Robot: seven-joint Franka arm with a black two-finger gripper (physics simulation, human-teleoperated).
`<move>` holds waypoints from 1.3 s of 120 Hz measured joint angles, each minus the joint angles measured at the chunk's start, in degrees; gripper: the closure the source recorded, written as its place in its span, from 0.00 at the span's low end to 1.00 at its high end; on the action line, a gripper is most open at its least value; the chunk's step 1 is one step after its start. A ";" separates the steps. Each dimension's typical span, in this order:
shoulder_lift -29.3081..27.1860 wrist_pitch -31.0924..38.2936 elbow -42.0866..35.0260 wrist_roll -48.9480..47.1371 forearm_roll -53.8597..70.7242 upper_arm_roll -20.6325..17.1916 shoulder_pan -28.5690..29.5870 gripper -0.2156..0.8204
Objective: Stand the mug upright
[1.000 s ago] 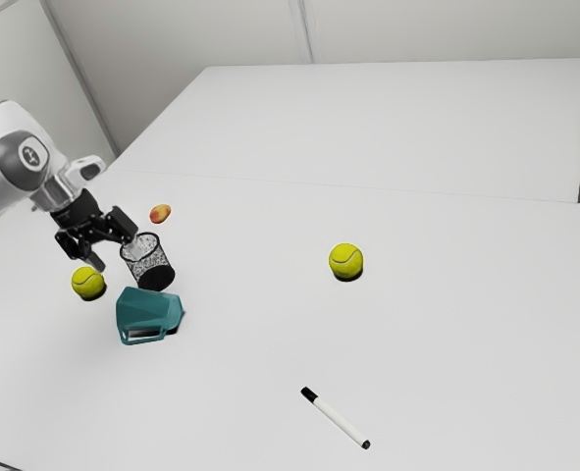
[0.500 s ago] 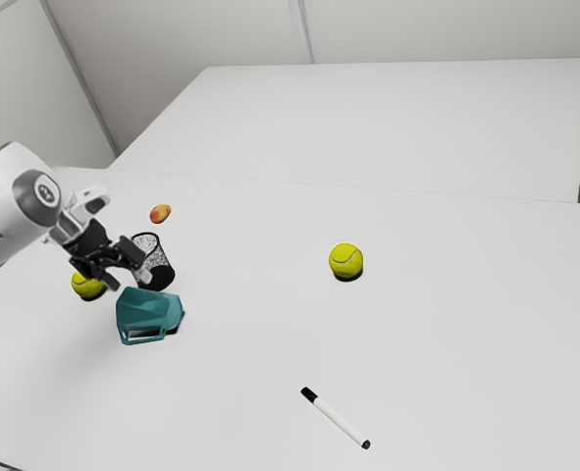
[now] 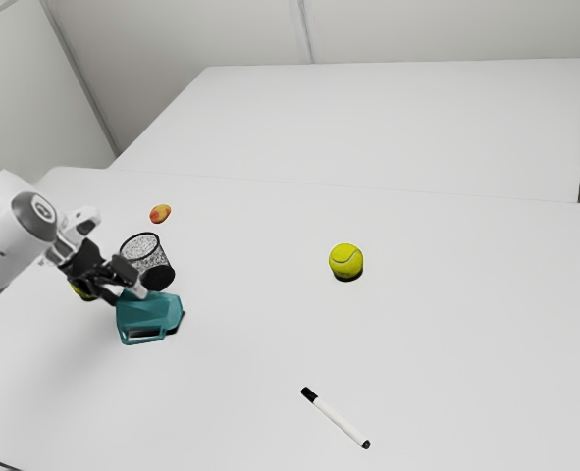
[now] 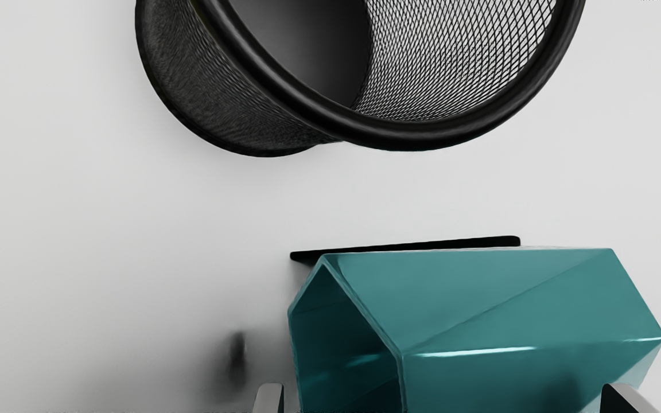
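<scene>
And there it was, the teal mug (image 3: 152,307), on its side on the table (image 3: 437,324), mouth to the exterior view's left, handle (image 3: 143,335) on the near side! The gripper (image 3: 127,294) was right at it, fingers spread wide, nothing grasped; contact w/ mug, can't tell. Mesh cup (image 3: 146,257) stood just beside, w/ a gap btwn; one tennis ball (image 3: 85,293) partly hidden behind the gripper, fruit (image 3: 160,213) past the cup, 2nd ball (image 3: 345,260) & marker (image 3: 337,418) well apart.

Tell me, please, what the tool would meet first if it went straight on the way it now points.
Most likely the teal mug, lying on its side ahead of the open tool; the gap is unclear.
</scene>
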 joint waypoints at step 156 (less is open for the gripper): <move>3.69 -12.12 -2.23 18.56 -27.39 1.23 4.60 0.50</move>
